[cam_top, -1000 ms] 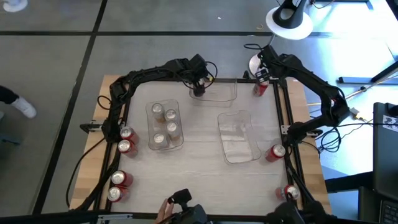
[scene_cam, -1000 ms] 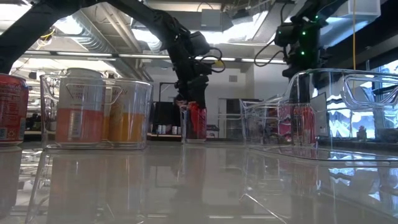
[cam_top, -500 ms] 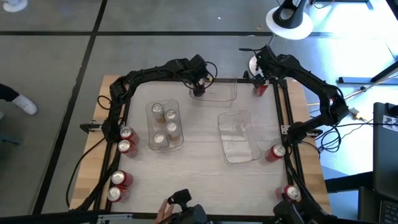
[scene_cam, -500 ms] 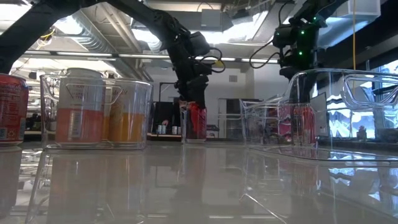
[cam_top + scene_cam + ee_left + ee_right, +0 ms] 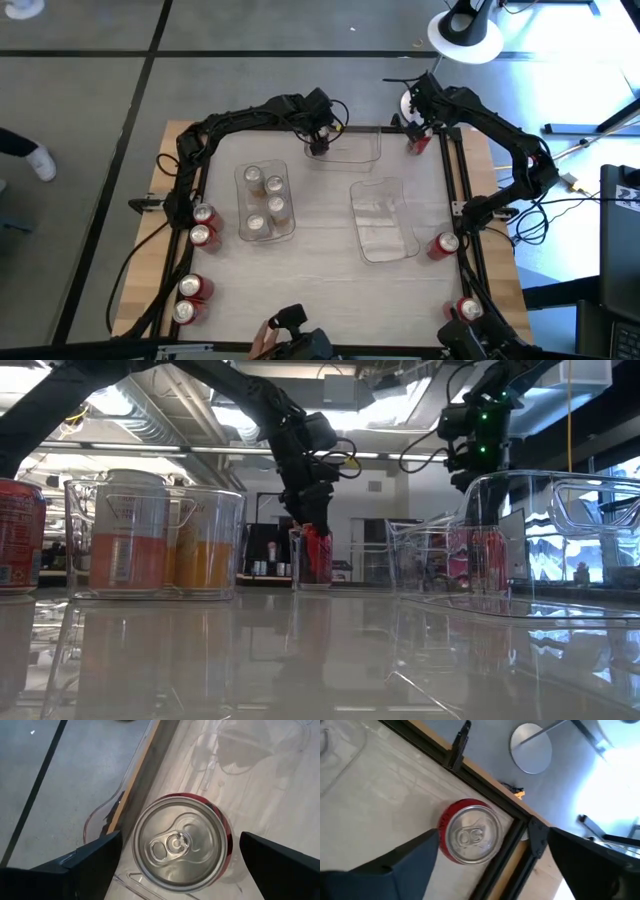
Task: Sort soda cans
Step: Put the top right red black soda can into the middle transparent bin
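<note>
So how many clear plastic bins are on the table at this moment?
3. One left of centre holds four pale cans; an empty one lies right of centre; one at the far edge has a red can in its left end. None seems hidden.

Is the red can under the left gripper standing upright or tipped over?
Upright. The left wrist view looks straight down on the red can, its round silver top and pull tab facing up, inside the clear bin.

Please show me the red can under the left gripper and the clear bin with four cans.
Red soda can [image 5: 180, 845], left wrist view, silver top.
Clear plastic bin [image 5: 243, 176], high view, rim corner.
</note>
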